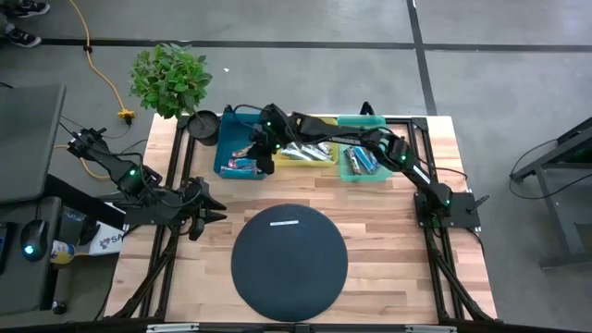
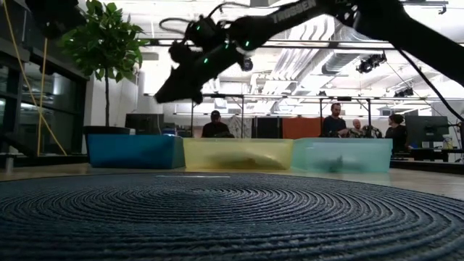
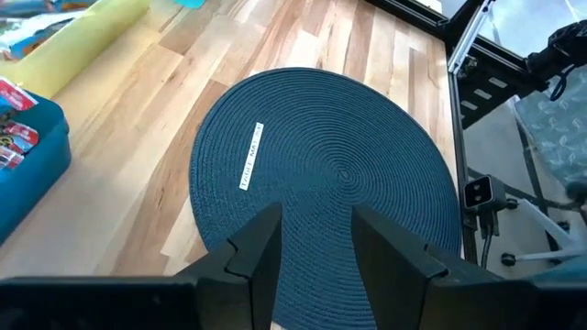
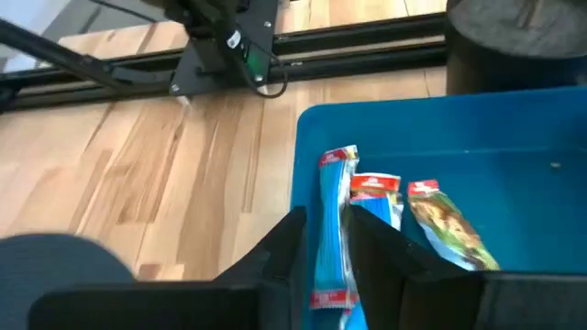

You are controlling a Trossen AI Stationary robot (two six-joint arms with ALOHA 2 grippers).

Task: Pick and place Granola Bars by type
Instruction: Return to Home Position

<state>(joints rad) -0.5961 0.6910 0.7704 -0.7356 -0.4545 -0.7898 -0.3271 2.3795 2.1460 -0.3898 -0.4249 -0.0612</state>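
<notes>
— Where are the Granola Bars [image 4: 332, 197]?
— Three glossy, crinkled wrappers with red ends lie flat in the smooth blue plastic bin [image 4: 404, 128]. They sit side by side, long axes roughly parallel, the outer one fanned slightly away.
— And the right gripper [image 4: 324, 225]?
— It hangs above them, fingers a little apart, empty. The left gripper [image 3: 316, 211] hovers beside the round woven mat [image 3: 339, 156] on the wooden worktop [image 3: 138, 128], fingers apart too.

left arm [image 1: 148, 194]: black, green light | right arm [image 1: 407, 159]: black, white lettering
</notes>
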